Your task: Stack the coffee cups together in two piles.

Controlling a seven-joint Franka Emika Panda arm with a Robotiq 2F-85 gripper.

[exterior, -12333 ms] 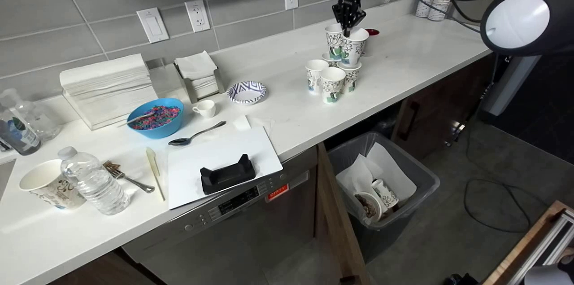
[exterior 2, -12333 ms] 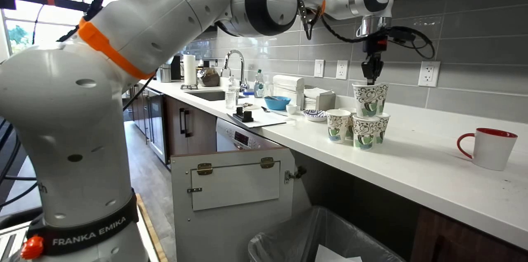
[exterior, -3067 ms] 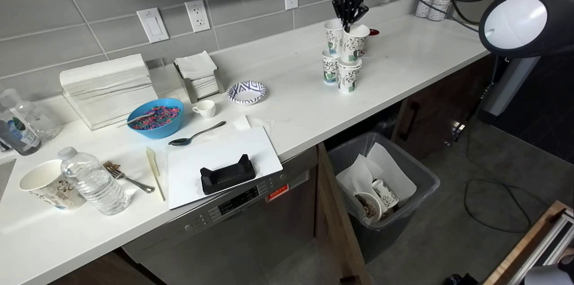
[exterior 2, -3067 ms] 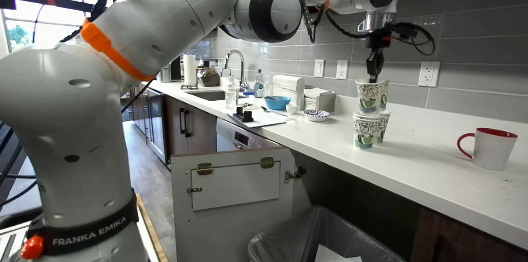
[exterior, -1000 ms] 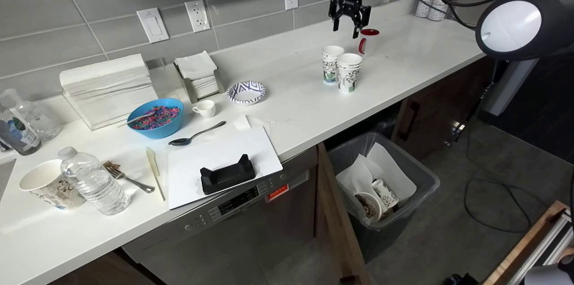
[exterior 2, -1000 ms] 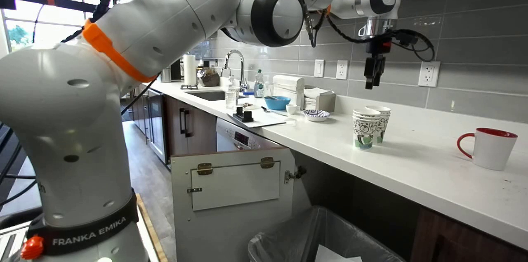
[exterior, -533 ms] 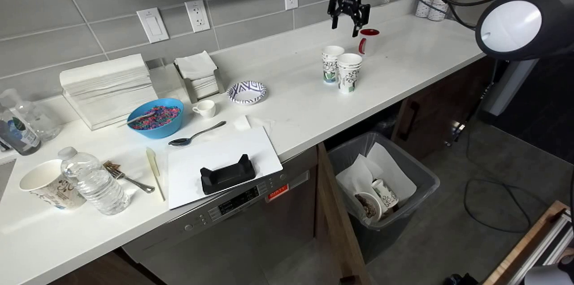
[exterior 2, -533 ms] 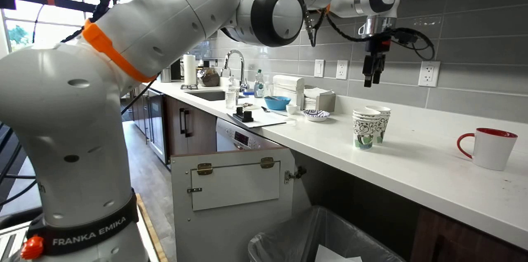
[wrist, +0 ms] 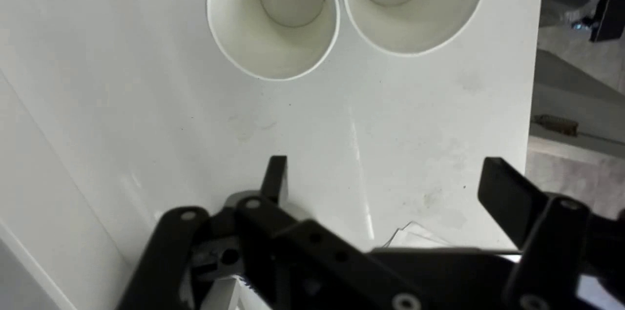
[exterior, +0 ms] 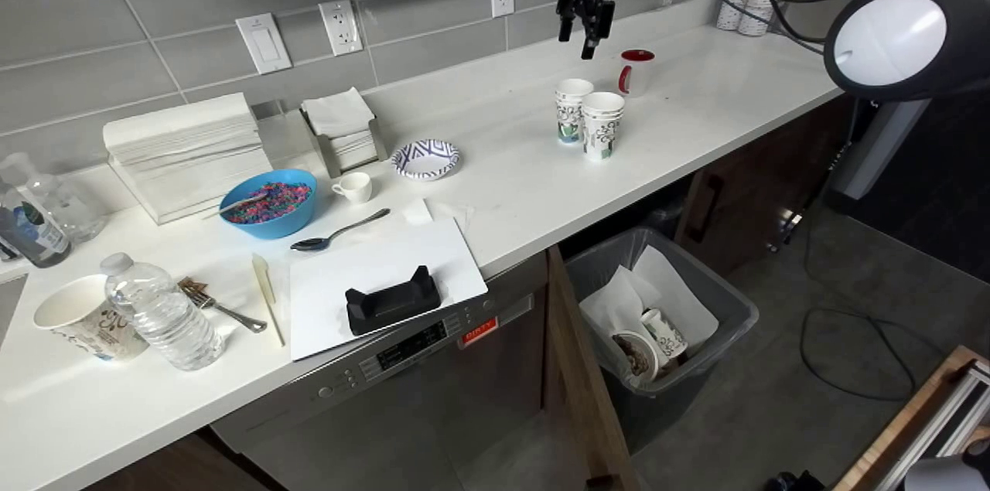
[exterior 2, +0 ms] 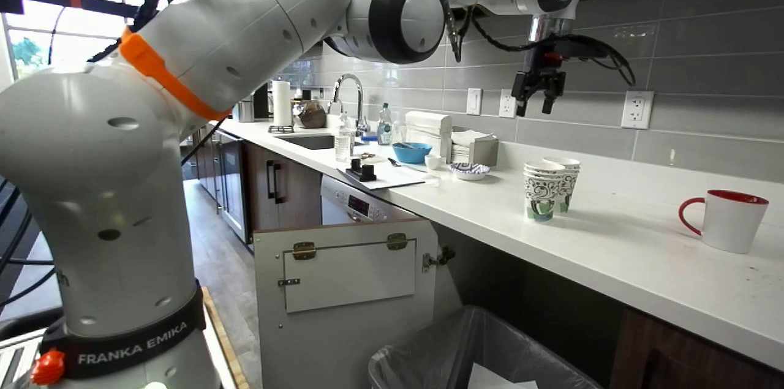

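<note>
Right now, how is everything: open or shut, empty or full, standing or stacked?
Fingers: open, holding nothing
Front cup pile: upright, nested, empty on top
Back cup pile: upright, nested, empty on top
Red-rimmed mug: upright
Little white cup: upright
Blue bowl: holding colourful bits
Patterned bowl: looks empty
Water bottle: standing, capped
Cabinet door: open
Trash bin: uncovered, trash inside
Dishwasher: looks shut
Light switch: can't tell
</note>
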